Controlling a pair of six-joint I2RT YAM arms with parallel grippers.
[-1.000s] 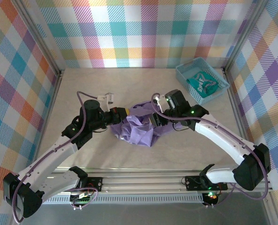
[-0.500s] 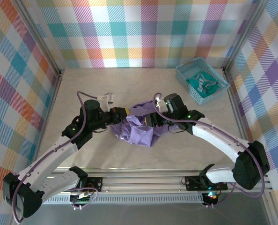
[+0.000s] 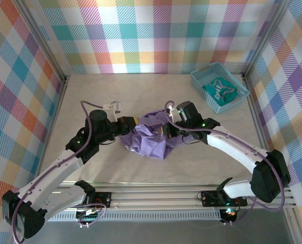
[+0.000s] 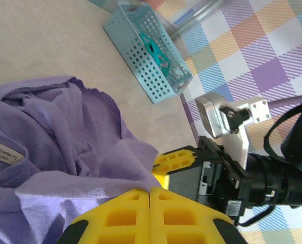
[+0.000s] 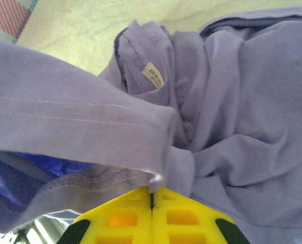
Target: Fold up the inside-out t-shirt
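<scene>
The inside-out t-shirt (image 3: 148, 140) lies crumpled in a lavender heap at the table's middle, its white label (image 5: 153, 76) showing among the folds. My left gripper (image 3: 132, 123) is at the heap's left top edge, yellow jaws pressed together on a fold of the t-shirt (image 4: 115, 168). My right gripper (image 3: 164, 131) comes in from the right, close to the left one, and is shut on a hemmed edge of the t-shirt (image 5: 156, 175). In the left wrist view the right gripper's yellow fingers (image 4: 177, 160) sit just beyond the pinched fold.
A small teal basket (image 3: 219, 86) at the back right holds a teal-green garment with white markings (image 3: 221, 90). Checked walls enclose the table on three sides. Bare tabletop (image 3: 110, 94) lies around the heap.
The right gripper has moved a little left into the heap and closed on the fabric edge. The left gripper has stayed shut and shifted slightly.
</scene>
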